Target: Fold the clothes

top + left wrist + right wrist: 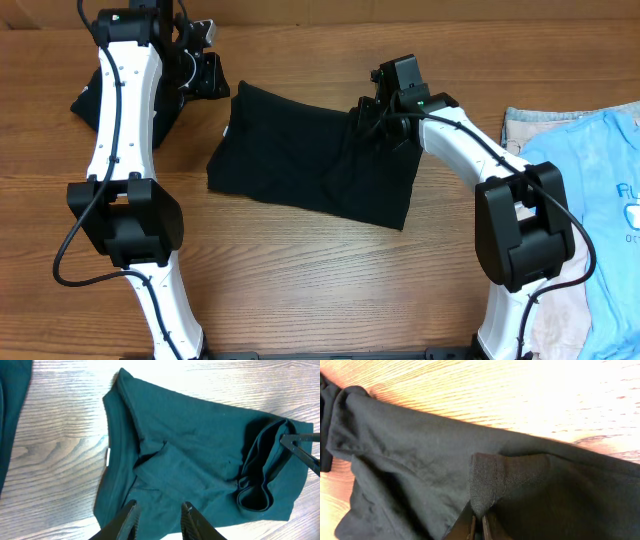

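A black shirt (290,150) lies partly folded in the middle of the table. Its right edge is lifted into a fold where my right gripper (362,115) is shut on it. In the right wrist view the fingers (477,520) pinch a raised hem of the black shirt (420,445). My left gripper (210,75) hangs open by the shirt's upper left corner. In the left wrist view it (159,510) stands over the near edge of the shirt (190,460) with nothing between the jaws. A small white tag (107,456) shows at the neckline.
Another black garment (85,100) lies at the far left behind the left arm. A light blue printed T-shirt (600,190) lies over cream pieces (530,120) at the right edge. Bare wood surrounds the black shirt.
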`<state>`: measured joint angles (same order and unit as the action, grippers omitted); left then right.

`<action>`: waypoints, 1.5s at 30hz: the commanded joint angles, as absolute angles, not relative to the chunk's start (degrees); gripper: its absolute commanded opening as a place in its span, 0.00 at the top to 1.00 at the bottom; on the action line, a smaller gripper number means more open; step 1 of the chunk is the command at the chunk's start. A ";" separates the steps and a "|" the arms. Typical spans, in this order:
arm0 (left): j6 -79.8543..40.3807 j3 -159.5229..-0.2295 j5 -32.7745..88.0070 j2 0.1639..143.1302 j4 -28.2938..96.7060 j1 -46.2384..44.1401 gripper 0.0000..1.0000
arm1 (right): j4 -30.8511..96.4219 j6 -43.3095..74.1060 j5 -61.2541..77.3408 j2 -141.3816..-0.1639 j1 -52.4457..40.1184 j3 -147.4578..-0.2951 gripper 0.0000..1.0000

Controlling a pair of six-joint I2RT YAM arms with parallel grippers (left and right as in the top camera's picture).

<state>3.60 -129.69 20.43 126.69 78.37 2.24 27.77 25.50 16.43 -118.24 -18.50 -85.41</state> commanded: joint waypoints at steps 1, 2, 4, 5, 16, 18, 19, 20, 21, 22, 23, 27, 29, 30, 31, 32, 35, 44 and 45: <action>5.15 -131.00 21.06 126.43 78.13 1.78 0.67 | 27.31 25.74 14.96 -115.94 -18.50 -86.80 0.88; 5.15 -131.00 21.04 126.43 78.15 1.78 0.67 | 27.62 25.71 16.32 -115.94 -18.52 -86.80 0.69; 5.17 -131.00 21.04 126.43 78.15 1.78 0.67 | 29.50 25.08 20.16 -115.94 -18.52 -86.80 0.41; 5.17 -131.00 21.04 126.43 78.15 1.78 0.65 | 31.14 25.10 21.30 -115.90 -18.52 -86.83 0.40; 5.17 -131.00 20.99 126.43 77.69 1.78 0.48 | 50.15 13.04 25.26 -112.46 -21.67 -86.83 0.37; 5.17 -131.00 20.99 126.43 77.43 1.78 0.48 | 52.95 13.02 21.93 -112.38 -24.03 -86.83 0.52; 5.17 -131.00 20.99 126.43 77.34 1.78 0.47 | 53.67 13.04 19.99 -112.42 -25.15 -86.67 0.56; 5.17 -131.00 20.99 126.43 77.32 1.78 0.47 | 53.74 13.06 17.96 -112.51 -26.15 -86.28 0.60; 5.17 -131.00 20.99 126.43 77.34 1.78 0.47 | 53.34 13.63 15.73 -112.53 -27.22 -85.80 0.65; 5.15 -131.00 20.99 126.43 77.36 1.80 0.47 | 52.77 14.59 14.20 -112.79 -27.92 -85.54 0.67; 5.15 -131.00 20.99 126.43 77.36 1.78 0.47 | 52.27 15.57 13.15 -113.16 -28.53 -85.52 0.69; 5.15 -131.00 21.02 126.43 77.58 1.80 0.47 | 49.56 19.75 12.34 -116.16 -29.78 -85.52 0.83; 5.15 -131.00 21.02 126.43 77.80 1.78 0.47 | 49.04 20.16 13.08 -117.30 -29.76 -85.52 0.86; 5.17 -131.00 20.99 126.43 77.91 1.80 0.47 | 48.93 19.22 14.52 -117.71 -29.43 -85.52 0.87; 5.17 -131.00 20.84 126.43 77.95 1.80 0.46 | 48.95 16.34 17.19 -117.73 -29.17 -85.52 0.87; 5.17 -131.00 20.82 126.43 77.97 1.80 0.46 | 49.28 11.33 21.69 -117.67 -29.12 -85.56 0.87; 5.15 -131.00 20.82 126.43 77.95 1.80 0.46 | 54.24 6.48 25.58 -117.32 -29.12 -86.65 0.85; 5.17 -131.00 20.82 126.43 77.71 1.80 0.42 | 59.92 4.51 18.11 -111.59 -29.12 -89.54 0.63; 5.15 -131.00 20.82 126.43 77.69 1.78 0.41 | 59.68 4.80 16.14 -111.50 -29.12 -89.54 0.65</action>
